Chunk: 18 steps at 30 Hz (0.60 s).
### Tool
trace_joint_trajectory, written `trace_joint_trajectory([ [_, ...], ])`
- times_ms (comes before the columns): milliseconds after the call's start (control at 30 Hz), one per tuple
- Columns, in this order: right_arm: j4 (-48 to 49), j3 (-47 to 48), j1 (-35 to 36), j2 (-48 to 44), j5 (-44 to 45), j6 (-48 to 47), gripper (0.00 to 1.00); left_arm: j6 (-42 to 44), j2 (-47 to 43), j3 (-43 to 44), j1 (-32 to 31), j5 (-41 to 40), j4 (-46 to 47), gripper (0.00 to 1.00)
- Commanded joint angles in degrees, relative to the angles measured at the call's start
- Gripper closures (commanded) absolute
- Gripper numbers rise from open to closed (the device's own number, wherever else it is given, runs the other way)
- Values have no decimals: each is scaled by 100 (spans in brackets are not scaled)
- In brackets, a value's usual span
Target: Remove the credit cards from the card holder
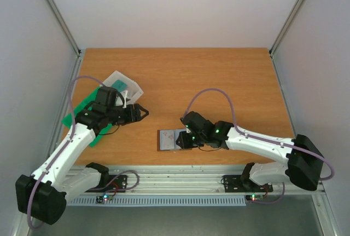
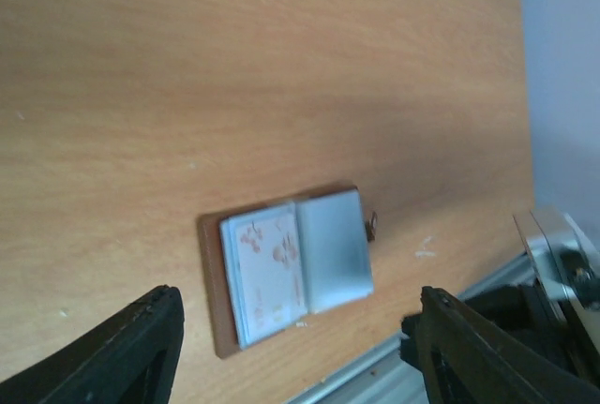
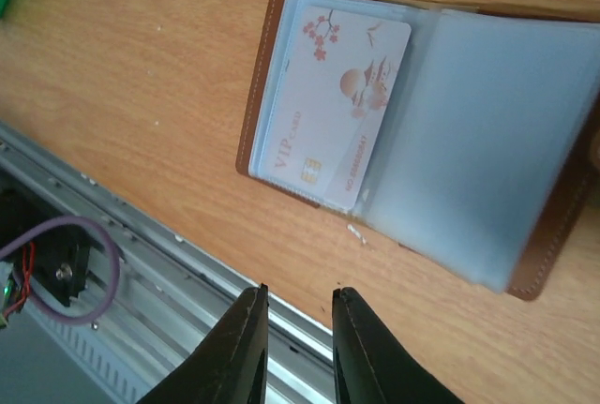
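both arms' bases sit closest, at near edge of the desk [image 1: 219,77]. left arm [image 1: 65,148] reaches over the left side, right arm [image 1: 262,144] bends in toward mid near edge. green tray [image 1: 73,119] lies by the left edge w/ clear box [image 1: 117,80] at its far end; neither's part of the job.

card holder [image 1: 167,140] lies open and flat, mid desk, close to near edge. its long axis runs along that edge, spine near-to-far.

left gripper [image 1: 143,112] hovers well apart from it, fingers spread wide, empty. right gripper [image 3: 300,296] is at the holder's right side, fingers nearly together w/ a slim gap, nothing btwn. touching or not, can't tell.

card [image 3: 333,109] sits in the left sleeve, long axis parallel to spine, chip end toward near edge.

progress: holder's open, no card out yet. all the pulling is left, i reckon.
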Motion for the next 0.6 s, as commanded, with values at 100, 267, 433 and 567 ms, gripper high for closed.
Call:
trace_joint_trajectory([
  [100,601,355,-10,748,136,-4,80,-499,-41,-609,-475,183,724,36],
  [267,817,372,-95,1168,66,41,82,-660,12,-1017,-612,266,1181,42],
  [433,1024,388,-199,1511,-7,42,81,-844,99,-1397,-662,290,1662,47],
  [567,1071,462,-296,1803,-8,68,82,-979,146,-1659,-673,318,2013,48],
])
